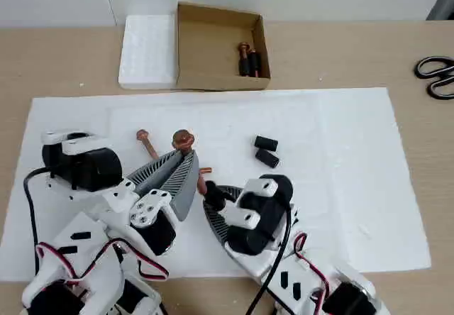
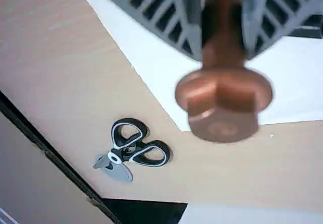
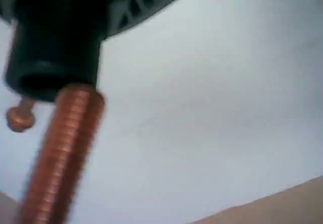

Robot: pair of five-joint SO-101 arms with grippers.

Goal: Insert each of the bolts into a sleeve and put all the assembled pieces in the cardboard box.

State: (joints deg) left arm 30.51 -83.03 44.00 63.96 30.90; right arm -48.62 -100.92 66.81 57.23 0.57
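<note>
My left gripper [image 1: 186, 155] is shut on a copper bolt [image 1: 183, 140], its hex head [image 2: 222, 100] sticking out past the grey fingers [image 2: 151, 12]. My right gripper [image 1: 213, 198] is shut on a black sleeve [image 3: 55, 47]. The bolt's threaded shank [image 3: 60, 153] meets the sleeve's open mouth at a slant; I cannot tell whether it has entered. A loose bolt [image 1: 147, 143] lies on the white mat, and two loose sleeves [image 1: 267, 151] lie to the right. The cardboard box [image 1: 213, 77] at the back holds two assembled pieces [image 1: 248, 60].
A white foam block [image 1: 149, 51] sits against the box's left side. Black-handled scissors [image 1: 436, 77] lie on the bare table at the far right. The white mat [image 1: 355, 173] has open room on its right half.
</note>
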